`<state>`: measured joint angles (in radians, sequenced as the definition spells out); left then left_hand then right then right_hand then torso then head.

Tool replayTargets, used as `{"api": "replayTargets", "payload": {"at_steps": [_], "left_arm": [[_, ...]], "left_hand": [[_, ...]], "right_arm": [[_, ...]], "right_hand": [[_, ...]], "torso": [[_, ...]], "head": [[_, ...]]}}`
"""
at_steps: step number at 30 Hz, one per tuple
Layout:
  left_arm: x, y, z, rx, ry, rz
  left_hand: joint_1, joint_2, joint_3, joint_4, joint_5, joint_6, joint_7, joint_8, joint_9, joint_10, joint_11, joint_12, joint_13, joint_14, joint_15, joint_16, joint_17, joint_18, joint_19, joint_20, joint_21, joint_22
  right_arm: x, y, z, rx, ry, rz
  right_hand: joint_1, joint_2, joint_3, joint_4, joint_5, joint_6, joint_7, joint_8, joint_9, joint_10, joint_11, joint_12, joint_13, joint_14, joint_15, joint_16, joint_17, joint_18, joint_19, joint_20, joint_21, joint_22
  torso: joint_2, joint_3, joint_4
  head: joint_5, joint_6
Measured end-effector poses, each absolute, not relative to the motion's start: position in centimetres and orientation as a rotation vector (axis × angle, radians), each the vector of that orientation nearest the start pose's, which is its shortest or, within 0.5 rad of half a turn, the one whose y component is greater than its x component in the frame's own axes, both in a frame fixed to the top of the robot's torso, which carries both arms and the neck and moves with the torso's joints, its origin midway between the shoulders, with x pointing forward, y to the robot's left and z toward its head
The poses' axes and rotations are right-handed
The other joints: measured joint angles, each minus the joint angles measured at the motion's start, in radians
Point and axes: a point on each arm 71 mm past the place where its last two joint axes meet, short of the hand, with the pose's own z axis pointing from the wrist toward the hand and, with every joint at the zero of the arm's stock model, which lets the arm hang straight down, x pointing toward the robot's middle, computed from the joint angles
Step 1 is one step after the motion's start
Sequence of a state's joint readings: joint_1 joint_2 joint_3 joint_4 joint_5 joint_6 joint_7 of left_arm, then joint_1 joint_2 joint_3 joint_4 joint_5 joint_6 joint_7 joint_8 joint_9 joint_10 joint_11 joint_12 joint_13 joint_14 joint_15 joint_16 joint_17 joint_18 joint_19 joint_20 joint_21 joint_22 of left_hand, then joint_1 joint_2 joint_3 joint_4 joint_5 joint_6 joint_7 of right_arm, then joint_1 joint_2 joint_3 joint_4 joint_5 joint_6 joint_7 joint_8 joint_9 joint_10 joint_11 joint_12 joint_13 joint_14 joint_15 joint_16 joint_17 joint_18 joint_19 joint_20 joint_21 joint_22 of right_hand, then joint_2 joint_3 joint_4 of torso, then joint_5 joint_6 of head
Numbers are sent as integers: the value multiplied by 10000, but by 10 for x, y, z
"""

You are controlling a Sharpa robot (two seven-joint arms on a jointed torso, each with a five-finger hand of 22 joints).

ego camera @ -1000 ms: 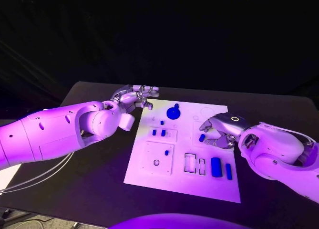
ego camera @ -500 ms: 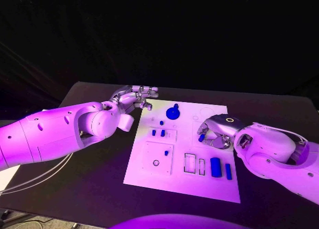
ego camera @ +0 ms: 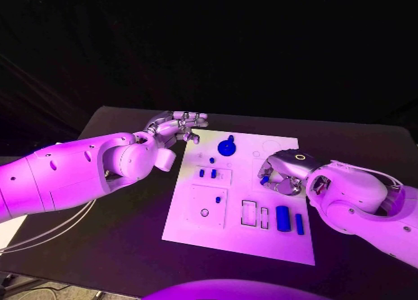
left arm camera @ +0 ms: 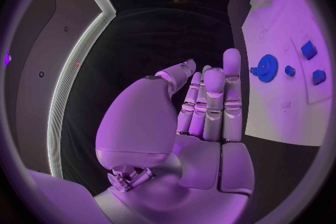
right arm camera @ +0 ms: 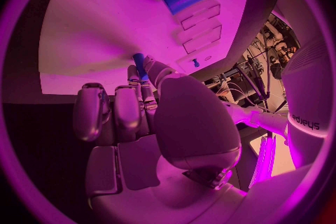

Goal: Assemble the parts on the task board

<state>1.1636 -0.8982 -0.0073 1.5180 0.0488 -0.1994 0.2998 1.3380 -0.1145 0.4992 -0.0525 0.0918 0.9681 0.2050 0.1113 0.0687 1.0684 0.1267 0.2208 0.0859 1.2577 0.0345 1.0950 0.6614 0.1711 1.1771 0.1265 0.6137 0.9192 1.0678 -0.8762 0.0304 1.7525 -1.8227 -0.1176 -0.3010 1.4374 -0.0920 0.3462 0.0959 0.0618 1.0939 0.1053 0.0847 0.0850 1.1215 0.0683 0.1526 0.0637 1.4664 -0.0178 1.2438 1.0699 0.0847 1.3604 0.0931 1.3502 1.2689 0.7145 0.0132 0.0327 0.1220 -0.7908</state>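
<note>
The white task board (ego camera: 235, 232) lies mid-table. My right hand (ego camera: 283, 172) hovers low over its right side and pinches a small blue peg (ego camera: 265, 180) between thumb and finger; the right wrist view shows the peg (right arm camera: 140, 64) at the fingertips, close above the board (right arm camera: 91, 39). My left hand (ego camera: 178, 129) hangs at the board's far left corner, fingers straight and apart from any part, holding nothing (left arm camera: 206, 112). A blue gear (ego camera: 227, 147) stands near it, seen too in the left wrist view (left arm camera: 266, 67).
A large blue block (ego camera: 282, 219) and a slim blue piece (ego camera: 300, 225) lie at the board's near right, beside two rectangular slots (ego camera: 255, 215). Two small blue pieces (ego camera: 207, 174) stand mid-left. Black table (ego camera: 119, 237) surrounds the board.
My right hand and forearm have shifted slightly left and farther over the board, still pinching the blue peg. The left arm has not moved.
</note>
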Motion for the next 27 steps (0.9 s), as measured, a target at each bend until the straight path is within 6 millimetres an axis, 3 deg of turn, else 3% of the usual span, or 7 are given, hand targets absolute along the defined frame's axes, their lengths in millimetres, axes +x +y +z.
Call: {"api": "replayTargets", "payload": {"at_steps": [2, 5, 7, 12, 19, 27], "left_arm": [[486, 234, -191, -12439, 14991, -15681], [486, 234, -191, -12438, 14995, -15684], [486, 234, -191, -12438, 14999, -15687], [486, 234, -191, -12437, 15007, -15691], [486, 234, -191, -12440, 15014, -15687], [486, 234, -191, -12444, 15019, -15679]], "left_hand": [[0, 0, 0, 0, 0, 0, 0, 0, 0, 0, 0, 0, 0, 0, 0, 0, 0, 0, 0, 0, 0, 0], [0, 0, 0, 0, 0, 0, 0, 0, 0, 0, 0, 0, 0, 0, 0, 0, 0, 0, 0, 0, 0, 0], [0, 0, 0, 0, 0, 0, 0, 0, 0, 0, 0, 0, 0, 0, 0, 0, 0, 0, 0, 0, 0, 0], [0, 0, 0, 0, 0, 1, 0, 0, 0, 0, 0, 0, 0, 0, 0, 0, 1, 0, 0, 0, 0, 0], [0, 0, 0, 0, 0, 1, -1, 0, 0, -70, -2, 58, 0, 0, -1, 0, -21, 0, 0, 0, 0, -14], [0, 0, 0, 0, 0, 1, -1, 0, 0, -70, -2, 58, 0, 1, -1, 0, -20, 0, 0, 0, 0, -13]], "right_arm": [[423, -155, -204, -4677, 17329, 4954], [423, -154, -203, -4648, 17250, 4979], [423, -154, -203, -4626, 17177, 5015], [422, -152, -202, -4584, 17007, 5090], [416, -151, -196, -4525, 16697, 5297], [404, -146, -175, -4451, 16187, 5848]], "right_hand": [[115, 115, 219, -100, -64, 270, 16, 107, 67, 281, -16, 26, -5, 0, 0, 154, 190, -1, 192, -19, 193, 249], [172, 170, 446, -298, -103, 536, 52, 197, 127, 440, 119, 113, -1, 0, 0, 267, 332, -38, 337, -84, 373, 390], [204, 190, 567, -375, -124, 662, 38, 239, 153, 516, 192, 129, 49, -5, -5, 267, 373, -159, 383, -108, 441, 393], [228, 168, 797, -506, -164, 785, 11, 330, 296, 620, 294, 156, 54, 2, -76, 340, 415, -160, 436, -162, 517, 393], [253, 142, 932, -615, -172, 799, -2, 354, 386, 659, 331, 35, 63, 1, -76, 349, 420, -159, 436, -162, 556, 392], [253, 143, 973, -657, -153, 800, -4, 354, 376, 659, 330, -4, 63, 1, -75, 349, 432, -159, 436, -162, 556, 391]], "torso": [[0, 1, 1], [0, 1, 5], [0, 1, 8], [0, 2, 13], [-7, -5, 13], [-12, -12, 12]], "head": [[-7, 0], [-13, 0], [-20, -5], [-21, -30], [-21, -40], [-16, -14]]}}
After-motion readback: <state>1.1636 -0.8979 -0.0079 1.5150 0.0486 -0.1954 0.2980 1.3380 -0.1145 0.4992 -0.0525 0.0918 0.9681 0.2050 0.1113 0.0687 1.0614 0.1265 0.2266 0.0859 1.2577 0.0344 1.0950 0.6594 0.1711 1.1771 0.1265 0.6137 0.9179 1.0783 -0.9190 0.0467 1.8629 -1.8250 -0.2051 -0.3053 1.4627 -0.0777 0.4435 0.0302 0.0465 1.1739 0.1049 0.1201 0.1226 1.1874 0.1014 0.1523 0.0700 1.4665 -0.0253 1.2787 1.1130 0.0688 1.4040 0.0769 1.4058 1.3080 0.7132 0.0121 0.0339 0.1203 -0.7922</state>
